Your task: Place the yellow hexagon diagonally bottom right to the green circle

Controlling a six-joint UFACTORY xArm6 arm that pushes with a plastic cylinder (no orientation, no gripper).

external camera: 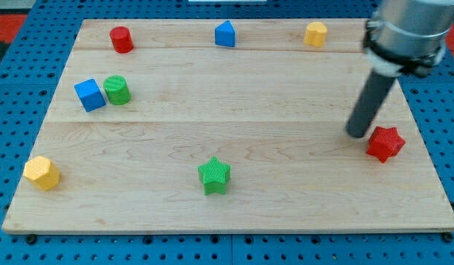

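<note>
- The yellow hexagon (41, 173) lies at the counter's bottom-left corner, close to the left edge and clear of every other block.
- The green circle (117, 90), a short cylinder, stands in the left part of the counter, nearer the top edge, and seems to touch the blue cube (90, 95) on its left side.
- The hexagon is below and to the left of the green circle; the spot it must reach, down and to the right of the circle, is bare wood.
- My tip (357, 134) is far off near the right edge, just beside the red star (385, 143), on that star's upper-left; whether they touch I cannot tell.
- The relation that matters: the hexagon lies well apart from my tip, across nearly the whole counter, leftward and slightly toward the bottom edge.
- As I judge it, the tip must get round to the hexagon's left side and push it rightward and a little upward.
- The green star (214, 175) sits near the bottom edge about midway, roughly on the line between tip and hexagon, so it could get knocked.
- There are no jaws on this rod, so nothing is grasped or released.
- Along the top edge stand a red cylinder (121, 39), a blue block (225, 34) with a peaked top, and a second yellow block (315, 34), all remote from the work.
</note>
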